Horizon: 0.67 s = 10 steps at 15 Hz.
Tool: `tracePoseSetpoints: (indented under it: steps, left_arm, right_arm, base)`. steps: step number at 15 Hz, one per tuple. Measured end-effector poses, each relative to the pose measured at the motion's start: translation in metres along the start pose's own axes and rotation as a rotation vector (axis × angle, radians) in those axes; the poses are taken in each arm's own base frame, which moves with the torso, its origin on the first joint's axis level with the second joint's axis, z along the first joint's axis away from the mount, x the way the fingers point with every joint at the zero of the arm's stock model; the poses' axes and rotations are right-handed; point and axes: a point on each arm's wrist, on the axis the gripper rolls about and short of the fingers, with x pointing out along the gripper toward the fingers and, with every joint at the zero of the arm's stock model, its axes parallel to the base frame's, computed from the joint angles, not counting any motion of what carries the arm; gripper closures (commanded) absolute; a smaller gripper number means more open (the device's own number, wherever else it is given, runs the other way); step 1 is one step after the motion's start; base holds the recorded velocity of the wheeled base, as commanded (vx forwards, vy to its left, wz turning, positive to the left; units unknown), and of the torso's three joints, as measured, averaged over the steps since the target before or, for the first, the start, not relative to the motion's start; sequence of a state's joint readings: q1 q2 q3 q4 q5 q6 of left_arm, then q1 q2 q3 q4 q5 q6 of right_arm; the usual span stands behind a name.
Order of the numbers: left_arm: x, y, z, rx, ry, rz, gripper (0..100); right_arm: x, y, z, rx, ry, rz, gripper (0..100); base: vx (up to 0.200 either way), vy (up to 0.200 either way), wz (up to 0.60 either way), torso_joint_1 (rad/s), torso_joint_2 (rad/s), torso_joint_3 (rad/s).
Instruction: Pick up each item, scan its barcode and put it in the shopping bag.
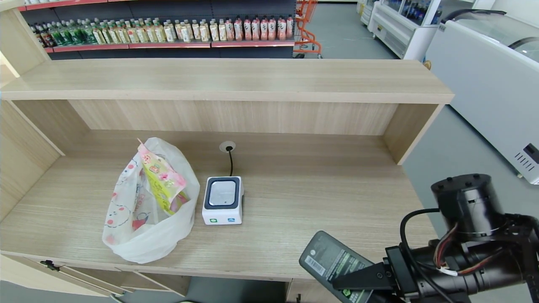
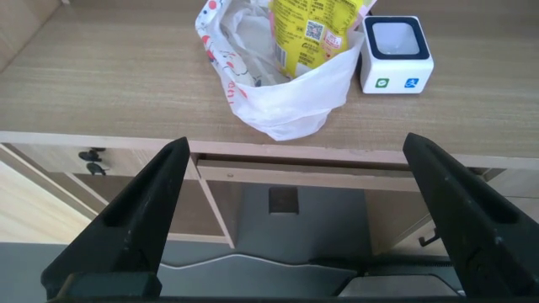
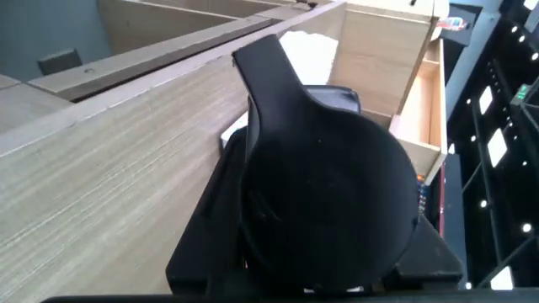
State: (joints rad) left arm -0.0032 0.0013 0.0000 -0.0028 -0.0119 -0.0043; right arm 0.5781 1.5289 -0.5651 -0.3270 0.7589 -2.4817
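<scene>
Nearest of all, the right hand (image 1: 358, 280) is clamped on a flat black pouch (image 1: 330, 257), held nearer than the scanner (image 1: 223, 200) and to its right, over the front edge of the desk (image 1: 337, 198). The pouch's label side, with a barcode, faces up. The left hand (image 2: 296, 147) hangs higher than the desk's front edge, nearer than the scanner and to its left, its 2 fingers (image 2: 143, 219) spread wide with nothing between them.

On the desk, the shopping bag (image 1: 126, 210) sits just beside the scanner on its left: a thin white plastic bag with red cartoon prints, its mouth gaping open. In it stands 1 yellow and pink snack packet (image 1: 162, 179), tilted, its top poking above the bag's rim.

The scanner is a small white box with a dark-framed window on top. A black cable (image 1: 230, 162) runs from its back to a round grommet (image 1: 227, 146) just behind it. Farther behind the scanner rises the desk's raised wooden ledge (image 1: 227, 78), and well beyond that a store shelf (image 1: 168, 44) carries a row of bottles. Far off to the scanner's right stands a white chest freezer (image 1: 484, 75).
</scene>
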Motion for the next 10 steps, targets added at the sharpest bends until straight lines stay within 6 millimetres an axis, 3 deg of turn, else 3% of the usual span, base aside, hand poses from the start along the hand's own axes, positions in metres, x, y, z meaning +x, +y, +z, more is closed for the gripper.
tracePoseSetpoints:
  steps: [6,10]
  left_arm:
    - [0.000,0.000,0.000,0.000,0.000,0.000,0]
    - [0.000,0.000,0.000,0.000,0.000,0.000,0]
  right_arm:
    - [0.032,-0.008,0.010,-0.082,-0.135,-0.033,100]
    - [0.041,-0.008,0.007,-0.118,-0.149,-0.039,100]
  base:
    - [0.000,0.000,0.00,0.000,0.00,0.000]
    - [0.000,0.000,0.00,0.000,0.00,0.000]
